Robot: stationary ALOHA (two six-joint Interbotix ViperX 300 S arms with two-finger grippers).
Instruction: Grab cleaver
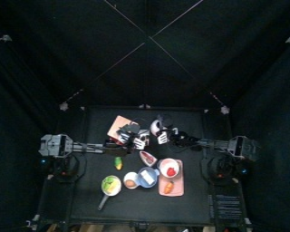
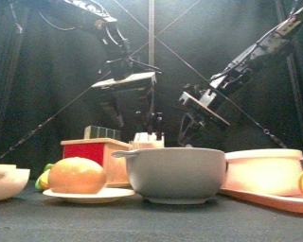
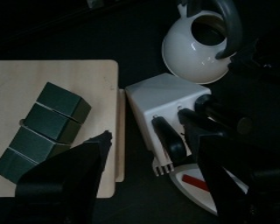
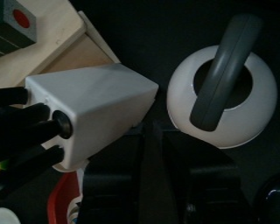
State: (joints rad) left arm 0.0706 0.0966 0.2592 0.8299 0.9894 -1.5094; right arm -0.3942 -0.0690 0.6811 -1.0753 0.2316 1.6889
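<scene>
Left gripper (image 3: 149, 171), fully spread and empty, hovers above the knife block (image 3: 166, 101), apparently aligning with the cleaver handle (image 3: 164, 140).

We see both arms hanging over the table's middle, left gripper (image 2: 132, 87) jaws wide open, right gripper (image 2: 200, 106) jaws half apart.

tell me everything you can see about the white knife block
The white knife block is a slanted, boxy holder that looks like plastic or painted wood. Several black handles stick out of its slotted face; which one is the cleaver's cannot be told. It sits on the black table between the wooden cutting board and the white kettle, apart from the kettle. The left gripper hovers open above it, not touching.
</scene>
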